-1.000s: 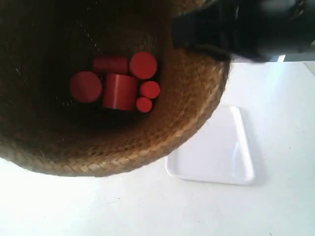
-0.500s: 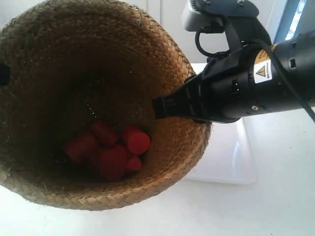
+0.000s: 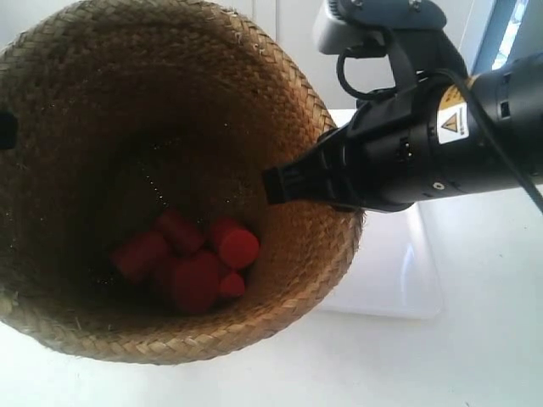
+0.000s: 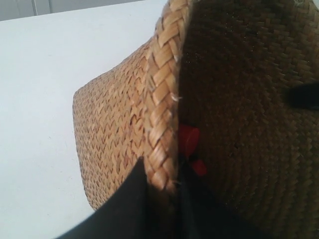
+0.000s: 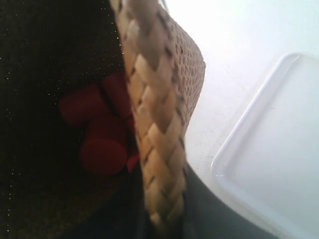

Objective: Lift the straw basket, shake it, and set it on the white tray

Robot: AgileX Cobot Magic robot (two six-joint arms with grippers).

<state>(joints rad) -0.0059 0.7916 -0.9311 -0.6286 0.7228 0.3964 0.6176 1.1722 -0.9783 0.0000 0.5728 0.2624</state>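
The straw basket hangs lifted and tilted, filling the exterior view's left, with several red cylinders lying in its dark bottom. My right gripper is shut on the basket's braided rim, one finger inside and one outside; its black arm is at the exterior view's right. My left gripper is shut on the opposite rim the same way. The white tray lies on the table beside and below the basket, partly hidden by it; it also shows as the white tray in the right wrist view.
A white tabletop spreads under the basket and tray. A pale wall and a window strip stand at the back. The left wrist view shows the table beyond the basket's outer wall.
One second ago the basket sat higher in the frame with the cylinders seen end-on; it dropped and tilted, the cylinders tumbled together. Over the last half second hardly anything has moved.
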